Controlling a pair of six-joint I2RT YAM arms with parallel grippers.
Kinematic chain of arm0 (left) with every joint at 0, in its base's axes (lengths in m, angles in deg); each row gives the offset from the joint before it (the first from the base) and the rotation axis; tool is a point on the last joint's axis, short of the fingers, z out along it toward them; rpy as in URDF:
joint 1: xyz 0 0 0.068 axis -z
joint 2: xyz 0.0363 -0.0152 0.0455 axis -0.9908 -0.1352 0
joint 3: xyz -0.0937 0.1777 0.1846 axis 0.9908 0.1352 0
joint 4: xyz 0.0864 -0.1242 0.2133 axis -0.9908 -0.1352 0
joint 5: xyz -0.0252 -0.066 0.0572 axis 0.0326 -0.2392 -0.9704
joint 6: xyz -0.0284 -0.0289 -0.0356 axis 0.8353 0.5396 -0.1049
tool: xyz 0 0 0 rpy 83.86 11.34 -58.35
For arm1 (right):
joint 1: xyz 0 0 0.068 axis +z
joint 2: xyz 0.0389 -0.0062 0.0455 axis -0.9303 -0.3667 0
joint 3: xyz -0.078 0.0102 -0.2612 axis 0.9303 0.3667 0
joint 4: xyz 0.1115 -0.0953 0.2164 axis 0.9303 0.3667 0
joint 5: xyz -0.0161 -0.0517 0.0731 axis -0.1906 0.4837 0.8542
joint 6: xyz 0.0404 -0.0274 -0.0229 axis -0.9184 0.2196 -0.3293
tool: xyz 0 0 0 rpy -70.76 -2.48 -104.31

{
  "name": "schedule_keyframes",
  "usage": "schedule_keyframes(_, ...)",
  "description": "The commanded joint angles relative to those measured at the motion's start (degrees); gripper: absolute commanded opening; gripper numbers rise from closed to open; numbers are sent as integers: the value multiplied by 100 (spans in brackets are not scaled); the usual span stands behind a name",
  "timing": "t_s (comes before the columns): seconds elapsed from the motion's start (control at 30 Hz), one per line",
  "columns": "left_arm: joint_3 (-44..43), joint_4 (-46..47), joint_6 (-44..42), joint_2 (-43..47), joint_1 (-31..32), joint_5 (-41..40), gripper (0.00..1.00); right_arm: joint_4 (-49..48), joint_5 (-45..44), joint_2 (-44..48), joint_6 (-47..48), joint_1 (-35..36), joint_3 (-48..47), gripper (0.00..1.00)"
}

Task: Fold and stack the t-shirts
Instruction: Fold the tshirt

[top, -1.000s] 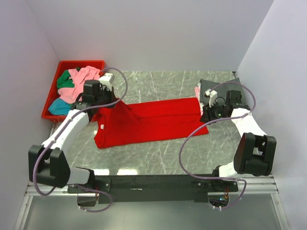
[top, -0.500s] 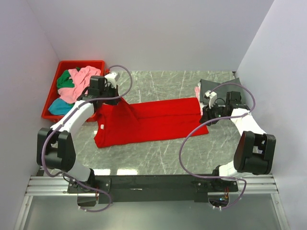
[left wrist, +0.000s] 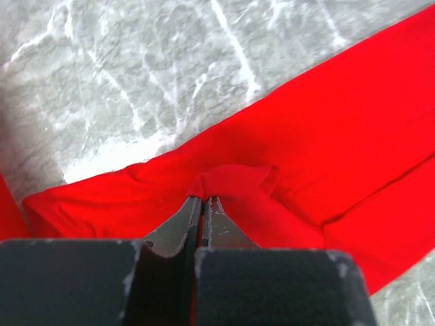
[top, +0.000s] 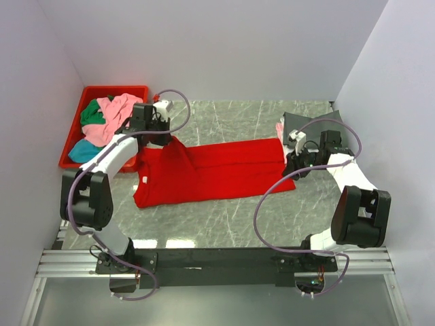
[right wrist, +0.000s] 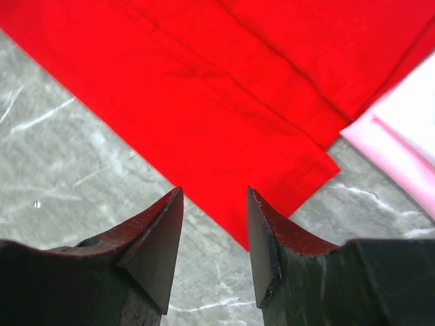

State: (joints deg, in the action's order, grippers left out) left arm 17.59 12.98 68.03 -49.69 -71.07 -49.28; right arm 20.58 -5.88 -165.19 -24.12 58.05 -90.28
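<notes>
Bare counter [top: 224, 210] lies open along the near side of the red shirt [top: 217, 170]. Walls close in on both sides, and the bin [top: 115, 88] sits against the left one. My left fingers [left wrist: 178, 227] are clamped tight on a fold at the shirt's end nearest the bin, pinching it up. My right fingers [right wrist: 160, 231] stand partly apart, holding nothing, just over the shirt's corner farthest from the bin. The shirt's long axis runs away from the bin, across the counter.

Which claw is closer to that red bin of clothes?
Left. The left gripper pinches the red t-shirt close to the red bin; the right gripper hovers open at the shirt's far end.
</notes>
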Motion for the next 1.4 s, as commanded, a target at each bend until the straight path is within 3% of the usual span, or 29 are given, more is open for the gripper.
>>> schedule_keyframes(0.0, -230, 5, -119, -77, -26, -282, 2, 520, 281, -1, 582, 24, -181, 49)
schedule_keyframes(0.03, -230, -30, -84, -103, -26, -405, 4, 644, 291, -19, 697, 76, -216, 50)
schedule_keyframes(0.2, -300, -240, 179, -130, -26, -888, 44, 1137, 151, -45, 1190, 629, -550, 50)
schedule_keyframes(0.33, -300, -276, 749, 369, -26, -1496, 57, 1234, -218, -185, 1208, 1507, -1015, 50)
schedule_keyframes(0.47, -186, -162, 1102, 1711, -26, -1970, 71, 911, -481, -545, 902, 2466, -1839, 50)
schedule_keyframes(0.63, 867, -135, 1235, 3435, -52, -1865, 77, -126, -1290, -1748, -608, 3774, -2939, 48)
schedule_keyframes(0.87, 2731, -294, 1358, 6010, -61, -1909, 84, -347, -1511, -3770, -2823, 4339, -5267, 48)
schedule_keyframes(1.0, 3163, -74, 1358, 6514, -61, -1769, 85, -497, -1502, -4613, -3914, 4357, -6016, 48)
schedule_keyframes(1.37, 3066, -188, 1279, 6444, -70, -1830, 84, -681, -1221, -5661, -4891, 4515, -6835, 46)
